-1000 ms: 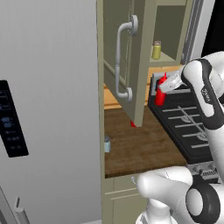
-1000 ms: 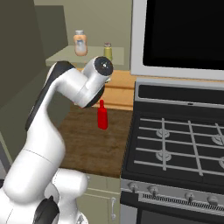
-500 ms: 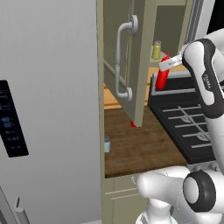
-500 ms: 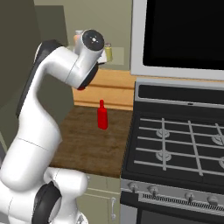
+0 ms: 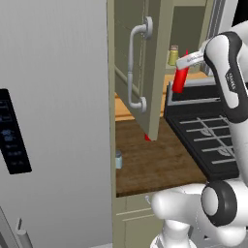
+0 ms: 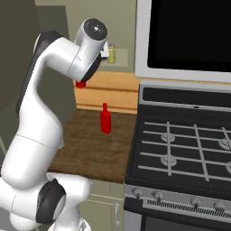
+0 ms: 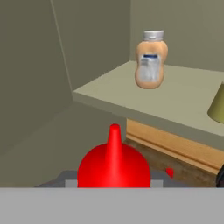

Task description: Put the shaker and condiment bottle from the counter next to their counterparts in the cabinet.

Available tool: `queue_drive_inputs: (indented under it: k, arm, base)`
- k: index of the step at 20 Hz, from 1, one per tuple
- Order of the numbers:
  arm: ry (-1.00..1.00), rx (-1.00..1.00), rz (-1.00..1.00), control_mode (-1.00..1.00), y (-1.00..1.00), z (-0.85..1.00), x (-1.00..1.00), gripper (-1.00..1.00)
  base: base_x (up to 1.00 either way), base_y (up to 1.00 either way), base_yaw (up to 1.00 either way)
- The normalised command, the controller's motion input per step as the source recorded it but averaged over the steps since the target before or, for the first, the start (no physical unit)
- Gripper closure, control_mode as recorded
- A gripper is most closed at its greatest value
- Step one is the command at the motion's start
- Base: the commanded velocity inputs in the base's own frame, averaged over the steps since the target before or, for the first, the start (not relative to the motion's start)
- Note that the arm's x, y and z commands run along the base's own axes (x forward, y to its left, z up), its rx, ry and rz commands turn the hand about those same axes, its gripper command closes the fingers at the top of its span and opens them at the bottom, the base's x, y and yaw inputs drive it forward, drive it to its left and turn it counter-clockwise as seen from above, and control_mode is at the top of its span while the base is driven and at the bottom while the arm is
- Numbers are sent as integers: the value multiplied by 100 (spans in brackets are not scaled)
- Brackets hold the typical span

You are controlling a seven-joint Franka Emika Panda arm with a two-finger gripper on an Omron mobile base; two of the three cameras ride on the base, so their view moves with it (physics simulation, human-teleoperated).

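Observation:
My gripper [image 5: 183, 65] is shut on the slim red condiment bottle [image 5: 179, 80], holding it up in front of the open cabinet's shelf [image 7: 175, 101]. In the hand view the bottle's nozzle [image 7: 114, 139] points up, just below the shelf's edge. The yellow-green jar [image 5: 173, 55] stands on that shelf, to the right in the hand view [image 7: 217, 105]. The pale blue-grey shaker [image 5: 118, 159] sits on the counter [image 5: 155, 167] at its left edge, by the fridge. A second red bottle [image 6: 105, 118] stands on the counter near the back.
The cabinet door [image 5: 156, 72] with its curved handle [image 5: 133, 64] hangs open left of the gripper. A peach bottle with a grey cap [image 7: 150, 61] stands on the shelf. The stove [image 6: 180, 149] is right of the counter, a tall grey fridge [image 5: 53, 121] to the left.
The arm has lifted the red bottle from beside the stove's back up toward the cabinet shelf. The shaker and the second red bottle have stayed put.

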Motion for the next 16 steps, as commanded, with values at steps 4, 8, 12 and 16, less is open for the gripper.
queue_drive_inputs:
  k: [4,8,12,16]
  arm:
    - [4,0,-2,-100,18,52,1,100]
    - [5,0,-4,-100,26,64,8,100]
    - [1,0,-1,-100,11,4,3,100]
    - [0,0,0,-100,1,0,47,100]
  base:
    - [0,0,0]
    - [0,0,0]
    - [0,0,0]
    - [0,0,0]
